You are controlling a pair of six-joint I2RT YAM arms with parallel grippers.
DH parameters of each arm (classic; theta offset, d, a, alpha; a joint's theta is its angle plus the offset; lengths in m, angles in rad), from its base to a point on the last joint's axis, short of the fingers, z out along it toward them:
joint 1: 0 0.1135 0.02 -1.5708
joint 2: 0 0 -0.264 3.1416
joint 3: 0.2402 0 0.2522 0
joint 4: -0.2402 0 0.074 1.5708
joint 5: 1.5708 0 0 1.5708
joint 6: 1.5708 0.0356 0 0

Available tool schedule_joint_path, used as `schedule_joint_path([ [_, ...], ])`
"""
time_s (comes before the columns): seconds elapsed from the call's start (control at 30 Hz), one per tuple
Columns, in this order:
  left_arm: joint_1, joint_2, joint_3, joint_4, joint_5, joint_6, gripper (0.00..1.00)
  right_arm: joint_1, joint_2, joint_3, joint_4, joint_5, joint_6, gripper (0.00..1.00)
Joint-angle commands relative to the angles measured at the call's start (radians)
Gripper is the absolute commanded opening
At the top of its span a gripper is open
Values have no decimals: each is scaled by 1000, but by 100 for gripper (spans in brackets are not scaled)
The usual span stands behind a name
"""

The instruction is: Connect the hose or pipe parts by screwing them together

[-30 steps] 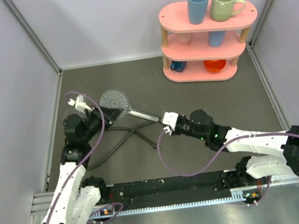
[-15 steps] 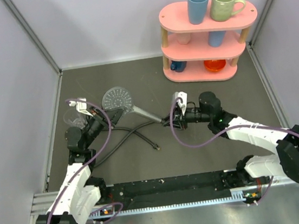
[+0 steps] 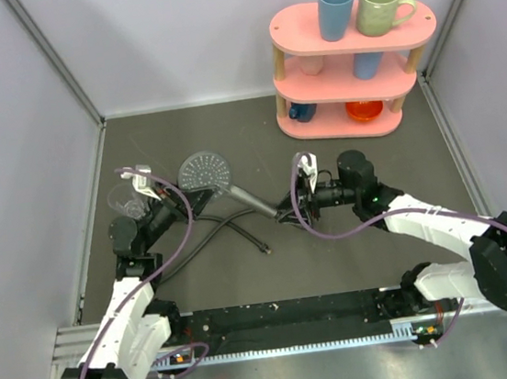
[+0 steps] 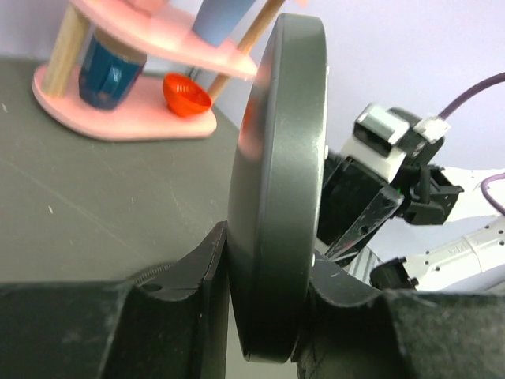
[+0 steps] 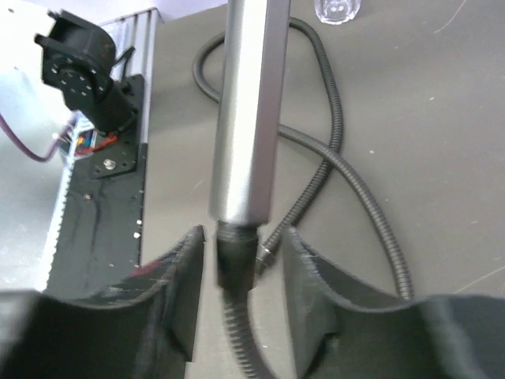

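Note:
The grey shower head (image 3: 203, 171) is held off the table left of centre, its handle (image 3: 253, 201) slanting down to the right. My left gripper (image 3: 184, 198) is shut on the head's round rim (image 4: 276, 197), one jaw pressed against each side of it. In the right wrist view the silver handle (image 5: 246, 110) ends in a dark hose fitting (image 5: 235, 257) with a band of thread showing at the joint. My right gripper (image 5: 241, 245) stands open around that fitting, with a gap on each side. The dark hose (image 3: 221, 226) loops across the table, its other metal end (image 5: 267, 251) lying loose.
A pink three-tier shelf (image 3: 355, 75) with mugs and cups stands at the back right. A small clear glass object (image 3: 126, 205) sits by the left wall. The black base rail (image 3: 288, 319) runs along the near edge.
My right gripper has turned at the wrist and opened its jaws off the hose fitting. The shower head has shifted slightly to the right, with my left gripper still shut on it.

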Motion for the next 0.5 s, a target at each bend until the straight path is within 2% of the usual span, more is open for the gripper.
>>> schedule_joint_path([
  [0.0, -25, -56, 78, -212, -69, 48, 0, 17, -102, 40, 57, 74, -37, 50],
  [0.03, -25, -58, 89, -282, -88, 49, 0, 20, -122, 20, 72, 89, -51, 56],
  [0.13, -28, -62, 170, -441, -181, 51, 0, 51, -193, -32, 54, 198, -130, 64],
  [0.23, -27, -67, 253, -634, -296, 23, 0, 141, -231, -40, -6, 423, -264, 67],
  [0.27, -28, -70, 272, -716, -319, 11, 0, 173, -234, -43, -11, 538, -299, 67],
  [0.37, -28, -79, 356, -878, -422, -21, 0, 290, -235, -54, 5, 750, -430, 67],
  [0.47, -28, -67, 449, -1079, -541, -34, 0, 390, -216, -67, 46, 892, -543, 67],
])
